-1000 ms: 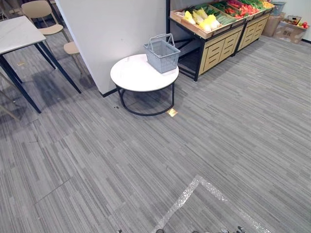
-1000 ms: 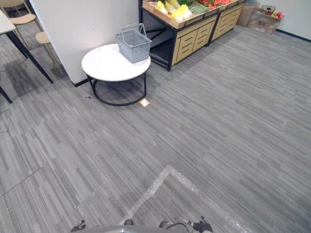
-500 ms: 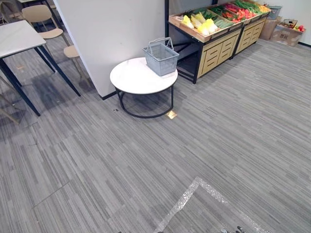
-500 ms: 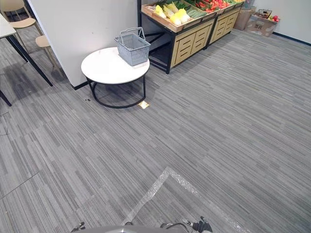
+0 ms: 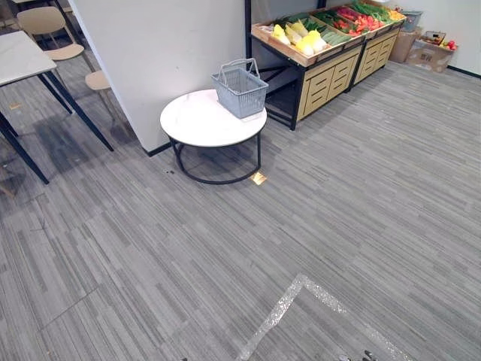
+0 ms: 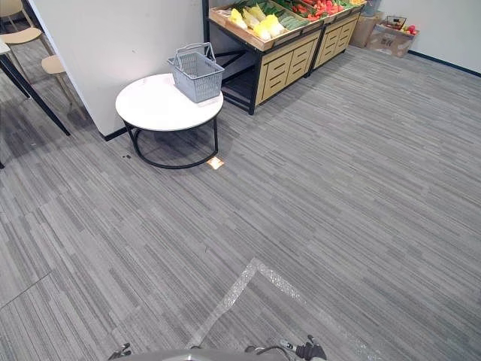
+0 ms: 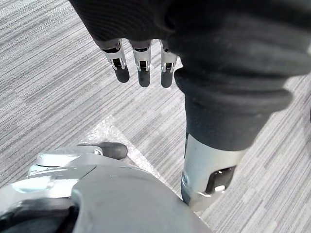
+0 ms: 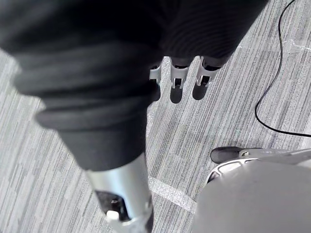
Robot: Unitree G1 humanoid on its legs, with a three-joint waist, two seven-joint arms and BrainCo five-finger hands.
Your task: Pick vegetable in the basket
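Observation:
A grey wire basket with its handles up stands at the back edge of a round white table, far ahead of me. Nothing shows inside it. Just right of it, a wooden produce stand holds yellow-green cabbages, green vegetables and red ones. My left hand hangs over the grey floor with relaxed fingers and holds nothing. My right hand hangs the same way, also with nothing in it. Both hands are far from the basket and the stand.
A white wall block rises behind the round table. A dark-legged table and beige chairs stand at the left. Cardboard boxes sit at the far right. A pale tape line crosses the open floor before me.
The whole picture has shifted a little left, so the camera has moved. More of the produce stand shows now. The basket, table and hands keep their places.

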